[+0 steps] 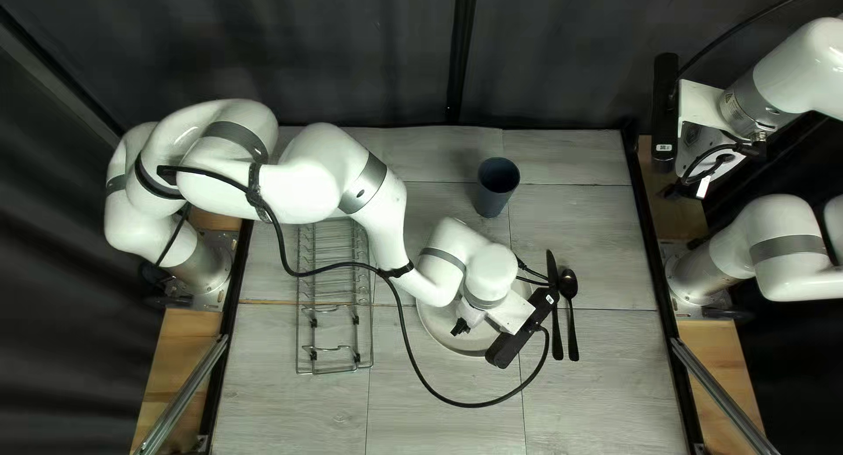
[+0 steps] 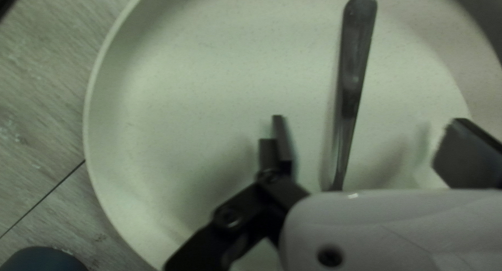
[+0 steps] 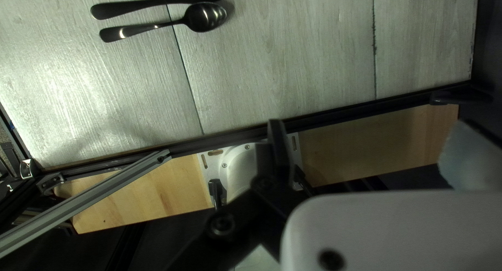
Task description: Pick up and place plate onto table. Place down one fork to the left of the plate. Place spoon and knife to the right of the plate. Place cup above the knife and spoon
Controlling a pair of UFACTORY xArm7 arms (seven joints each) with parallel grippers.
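Note:
In the top left view my left gripper [image 1: 461,327] hangs over the cream plate [image 1: 442,329], partly hidden by its wrist. In the left wrist view this gripper [image 2: 368,140] is open above the plate [image 2: 172,93], a metal utensil handle [image 2: 356,61] lying between its fingers; the utensil's other end is hidden. A dark knife [image 1: 554,310] and spoon [image 1: 569,285] lie side by side, right of the plate. The dark blue cup [image 1: 498,177] stands beyond the plate. My right gripper [image 1: 702,183] is raised past the table's right edge; in the right wrist view this gripper [image 3: 368,145] is open and empty.
A wire rack [image 1: 335,297] stands left of the plate, beside my left arm. That arm's black cable loops low over the near part of the table. Metal rails [image 1: 189,393] run along both sides; a dark curtain [image 1: 351,51] hangs behind the far edge.

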